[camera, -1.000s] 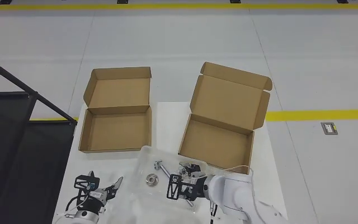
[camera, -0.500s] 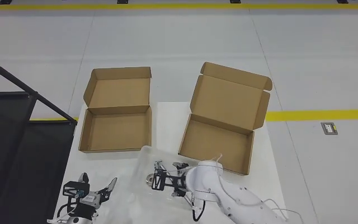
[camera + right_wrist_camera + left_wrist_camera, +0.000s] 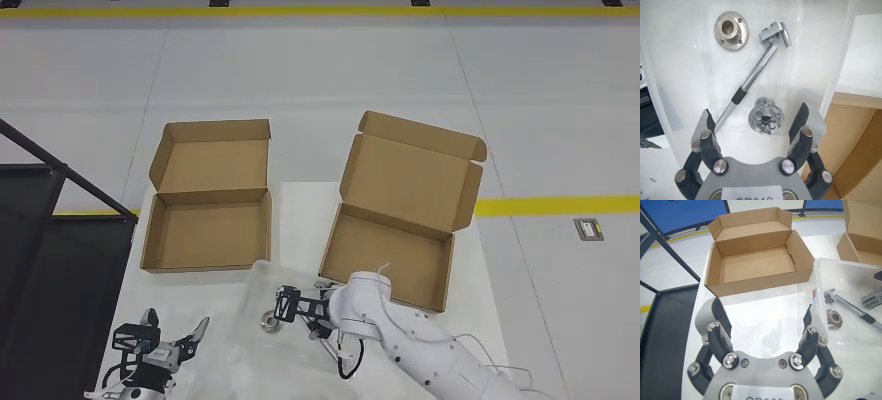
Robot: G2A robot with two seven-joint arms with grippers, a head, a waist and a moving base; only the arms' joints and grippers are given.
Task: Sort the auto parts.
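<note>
**Three metal parts in one bin, two empty boxes, both tools released**

One white desk [image 3: 300,215] carries everything. On its far side stand two brown corrugated cardboard boxes with their lids folded up: the right box [image 3: 395,255], set at a slant, and the left box [image 3: 205,235], set square. Both show bare cardboard floors.

Nearer the robot, between the boxes, is one clear plastic bin [image 3: 846,262] with rounded corners and glossy walls.

The right tool [image 3: 755,118] hangs over the bin with its jaws spread and nothing between its ribbed black pads. The left tool [image 3: 762,309] hangs over bare desk just beside the bin, on the side of the left box. Its jaws are spread too, and it holds nothing.

All three auto parts lie loose on the bin floor.
- One polished steel rod [image 3: 757,68], slim and round, has a black band partway along. A blocky clamp head with a short stub pin sits at one end.
- One dull grey flange hub [image 3: 731,33] is a round disc with a raised collar, a centre bore and small bolt holes.
- One cast ribbed hub [image 3: 765,118] is short and cylindrical with a slotted face. It lies just beside the rod and below the right tool's open jaws.

One small sticker [image 3: 815,295] is on the bin wall, its print too small to read.
</note>
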